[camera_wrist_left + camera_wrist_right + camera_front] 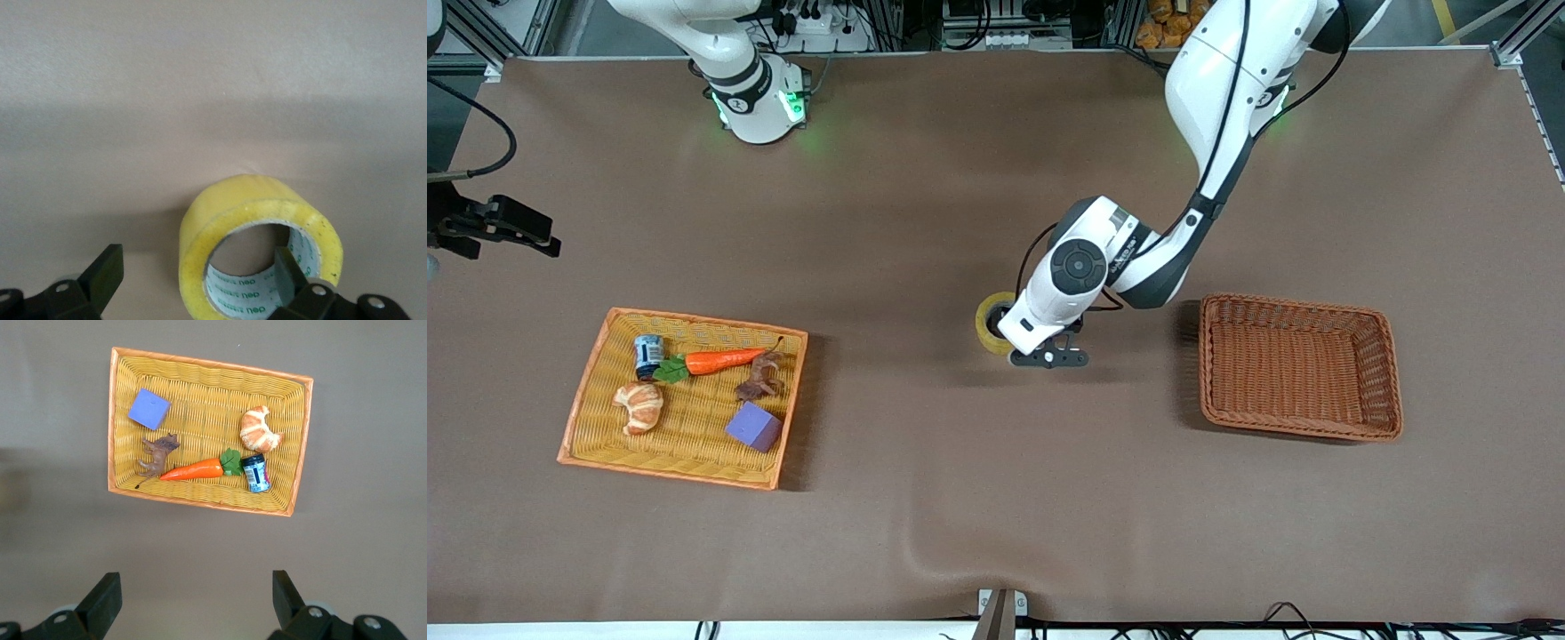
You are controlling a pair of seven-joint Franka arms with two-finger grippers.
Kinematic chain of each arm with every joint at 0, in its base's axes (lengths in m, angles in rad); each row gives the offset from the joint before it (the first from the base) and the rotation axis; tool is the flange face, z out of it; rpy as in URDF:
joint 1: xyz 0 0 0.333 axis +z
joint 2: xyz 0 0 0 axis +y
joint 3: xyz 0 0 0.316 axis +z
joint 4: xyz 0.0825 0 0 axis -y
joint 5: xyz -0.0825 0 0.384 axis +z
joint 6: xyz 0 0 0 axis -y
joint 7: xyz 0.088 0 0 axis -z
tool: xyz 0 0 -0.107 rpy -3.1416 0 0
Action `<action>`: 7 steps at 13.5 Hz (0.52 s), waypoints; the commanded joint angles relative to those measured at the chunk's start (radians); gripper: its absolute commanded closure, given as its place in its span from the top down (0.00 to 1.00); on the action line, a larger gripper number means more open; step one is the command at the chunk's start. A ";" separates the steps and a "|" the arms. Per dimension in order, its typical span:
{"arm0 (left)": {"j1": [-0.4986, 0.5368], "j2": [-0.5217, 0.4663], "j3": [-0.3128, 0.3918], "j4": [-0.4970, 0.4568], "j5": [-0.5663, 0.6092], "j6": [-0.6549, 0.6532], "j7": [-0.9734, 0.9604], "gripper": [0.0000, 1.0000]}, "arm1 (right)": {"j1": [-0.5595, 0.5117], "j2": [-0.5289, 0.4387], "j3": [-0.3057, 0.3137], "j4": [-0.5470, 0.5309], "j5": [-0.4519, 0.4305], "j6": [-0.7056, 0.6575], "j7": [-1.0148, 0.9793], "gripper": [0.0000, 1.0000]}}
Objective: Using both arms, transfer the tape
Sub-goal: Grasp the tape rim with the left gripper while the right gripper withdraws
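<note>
One roll of tape (990,322) lies flat on the brown surface (925,498), roughly midway between the two baskets, and we see the left claw (193,277) down at it with its fingers spread apart: one finger (288,273) reaches into the roll's round hole while the other sits outside the ring, clear of it. We count two baskets: a yellow tray basket (587,418) toward the right arm's end and a reddish-brown basket (1383,373) toward the left arm's end, with nothing visible in it. Five things lie in the yellow one: one carrot (725,359), one croissant (639,406), one purple cube (754,427), one small blue-labelled jar (647,354) and one brown animal figure (759,380). We find the right claw (193,597) waiting high over the yellow basket, fingers wide apart and holding nothing.
</note>
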 commanded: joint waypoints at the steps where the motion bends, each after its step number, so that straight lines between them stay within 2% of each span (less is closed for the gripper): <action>1: -0.034 0.039 0.015 0.021 -0.004 0.012 -0.023 0.88 | -0.026 0.002 0.024 0.009 -0.022 0.003 0.001 1.00; 2: -0.042 0.045 0.020 0.021 -0.004 0.013 -0.026 0.79 | -0.027 0.002 0.024 0.009 -0.023 0.003 0.000 1.00; 3: -0.042 0.045 0.025 0.021 -0.004 0.013 -0.024 0.62 | -0.027 0.000 0.024 0.009 -0.022 -0.001 0.001 1.00; 5: -0.042 0.045 0.025 0.021 -0.004 0.013 -0.026 0.02 | -0.029 0.000 0.025 0.009 -0.017 -0.004 0.003 1.00; 7: -0.031 0.033 0.026 0.019 -0.002 0.012 -0.023 0.00 | -0.032 0.002 0.025 0.009 -0.013 -0.003 0.001 1.00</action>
